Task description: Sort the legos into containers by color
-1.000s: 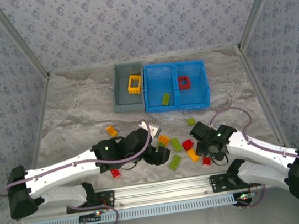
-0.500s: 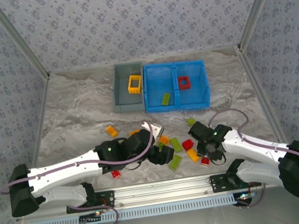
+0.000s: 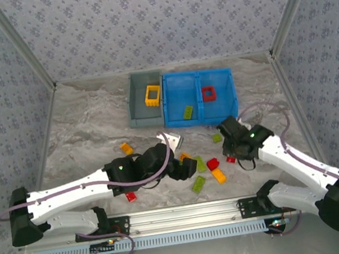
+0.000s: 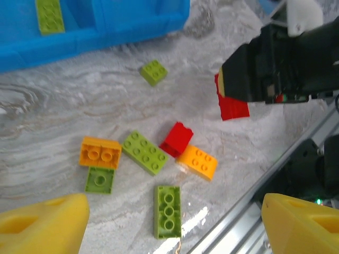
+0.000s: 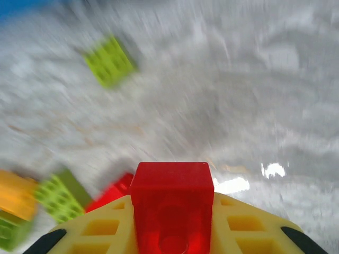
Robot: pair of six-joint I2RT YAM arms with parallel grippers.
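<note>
The right fingers have lifted toward 12 o'clock, nearer the blue bin, clamped on a red brick; the left fingers gape wide, empty, over loose bricks.

The slim, white-shelled left arm and right arm end in bulky black joint housings, each trailed by a thin mauve cable. The left gripper and right gripper have chunky yellow plastic fingers moulded with square recesses.
</note>
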